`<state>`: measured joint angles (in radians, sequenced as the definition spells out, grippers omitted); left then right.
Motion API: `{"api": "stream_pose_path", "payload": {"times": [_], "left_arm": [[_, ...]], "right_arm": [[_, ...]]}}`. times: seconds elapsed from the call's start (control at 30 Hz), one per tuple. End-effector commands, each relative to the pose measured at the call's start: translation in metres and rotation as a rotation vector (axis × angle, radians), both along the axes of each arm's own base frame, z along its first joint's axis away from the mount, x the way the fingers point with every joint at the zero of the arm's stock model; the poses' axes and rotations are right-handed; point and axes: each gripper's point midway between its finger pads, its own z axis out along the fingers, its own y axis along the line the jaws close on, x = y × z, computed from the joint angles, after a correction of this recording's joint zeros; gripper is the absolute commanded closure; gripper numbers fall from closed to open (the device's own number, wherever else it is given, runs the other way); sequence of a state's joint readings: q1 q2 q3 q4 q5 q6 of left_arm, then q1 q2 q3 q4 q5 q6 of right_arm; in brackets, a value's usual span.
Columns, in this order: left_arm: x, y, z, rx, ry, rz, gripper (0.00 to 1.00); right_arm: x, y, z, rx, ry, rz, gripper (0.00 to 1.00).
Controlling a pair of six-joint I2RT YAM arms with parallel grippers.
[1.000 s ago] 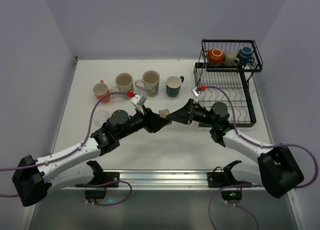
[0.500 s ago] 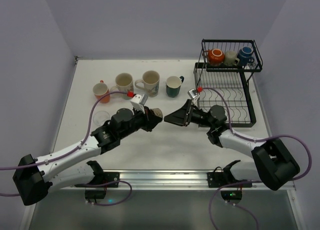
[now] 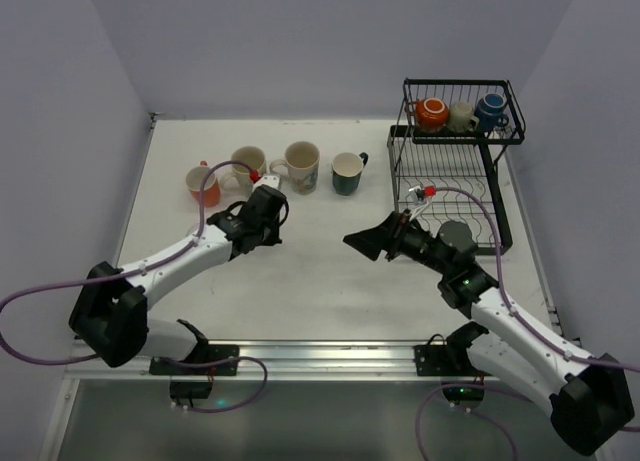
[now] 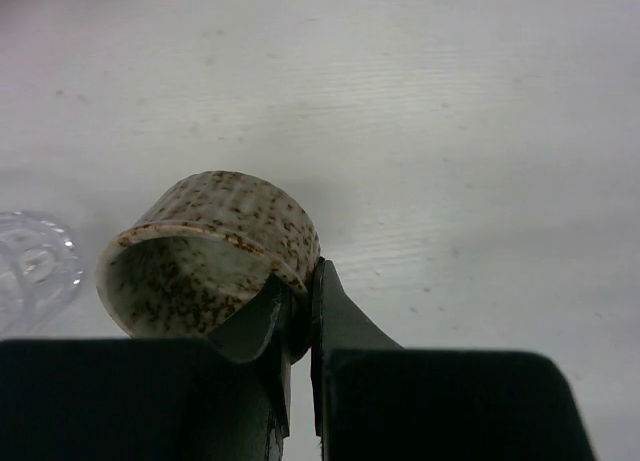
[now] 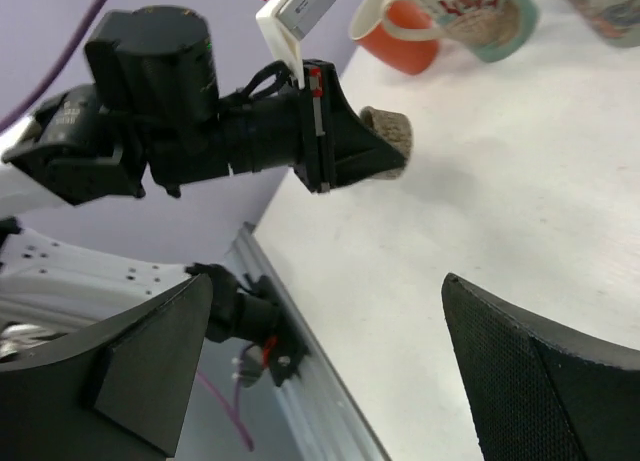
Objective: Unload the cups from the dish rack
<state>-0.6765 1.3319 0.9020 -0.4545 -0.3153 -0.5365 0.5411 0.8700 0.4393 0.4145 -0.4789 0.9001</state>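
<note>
speckled beige cup (image 4: pixel 215 231); blk rack (image 3: pixel 455 80); orange cup (image 3: pixel 431 111), cream cup (image 3: pixel 461 114), blue cup (image 3: pixel 490 107)

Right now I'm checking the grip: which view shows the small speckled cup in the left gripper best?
Left wrist: the speckled cup is close and sharp, rim pinched by the left gripper. The right wrist view shows it small, side-on, at that gripper's tip. In the top view the arm hides it.

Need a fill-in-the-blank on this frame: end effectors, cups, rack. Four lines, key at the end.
1. The left end effector is shut on the ___ of the speckled cup.
2. The right end effector is ___ and holds nothing.
3. The upper basket holds ___ cups.
4. ___ mugs stand in a row on the table.
Missing words: rim; open; three; four.
</note>
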Motion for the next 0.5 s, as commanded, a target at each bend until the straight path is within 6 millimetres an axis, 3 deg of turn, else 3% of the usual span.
{"api": "stream_pose_path", "payload": {"times": [0.0,0.13,0.23,0.47], "left_arm": [[0.026,0.027,0.001,0.078,-0.003,0.068,1.0],[0.051,0.038,-0.008,0.121,0.025,0.103,1.0],[0.059,0.043,-0.025,0.143,0.075,0.111,1.0],[0.052,0.054,-0.062,0.189,0.203,0.104,0.96]], "right_arm": [[0.011,-0.022,-0.014,-0.17,-0.075,-0.122,0.01],[0.008,-0.03,-0.022,-0.223,-0.099,-0.135,0.01],[0.008,-0.034,-0.026,-0.245,-0.111,-0.142,0.01],[0.014,-0.044,-0.032,-0.314,-0.134,-0.19,0.01]]}}
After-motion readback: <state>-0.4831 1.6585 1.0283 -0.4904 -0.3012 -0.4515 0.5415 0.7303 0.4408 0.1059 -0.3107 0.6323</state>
